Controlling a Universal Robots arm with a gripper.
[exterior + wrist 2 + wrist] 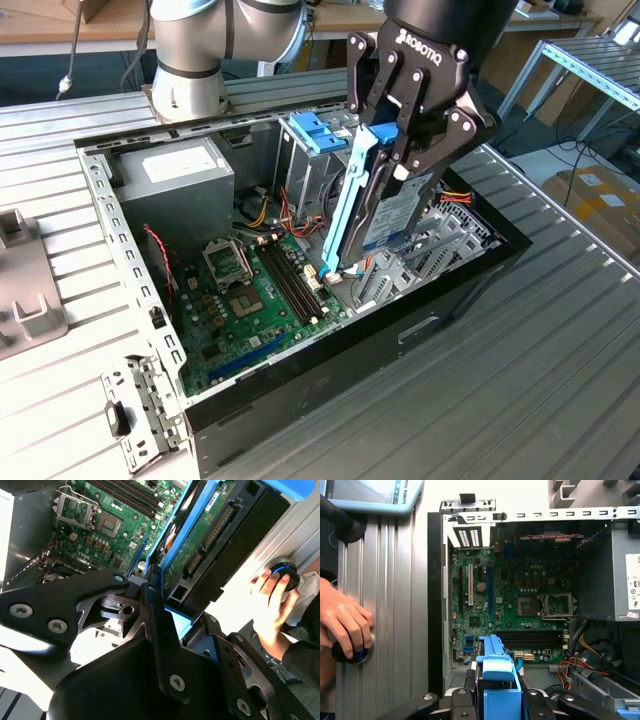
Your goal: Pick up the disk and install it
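The disk (388, 212) is a grey-metal drive with a white and blue label and light-blue side rails. It stands on edge, tilted, with its lower end down inside the open computer case (470, 275), beside the motherboard (250, 290). My gripper (402, 160) is shut on the disk's upper part, black fingers pressing on its two sides. The second wrist view shows the disk's green circuit-board underside (200, 545) running away from my gripper (162, 602). A blue rail of the disk (495, 672) rises between the fingers of my gripper (492, 702) in the first wrist view.
A grey power-supply box (175, 175) fills the case's far corner. A blue tab piece (315, 130) sits atop the metal drive cage beside the disk. Loose cables (580, 667) lie near the cage. A person's hand (345, 620) rests on a round knob on the slatted table (560, 350).
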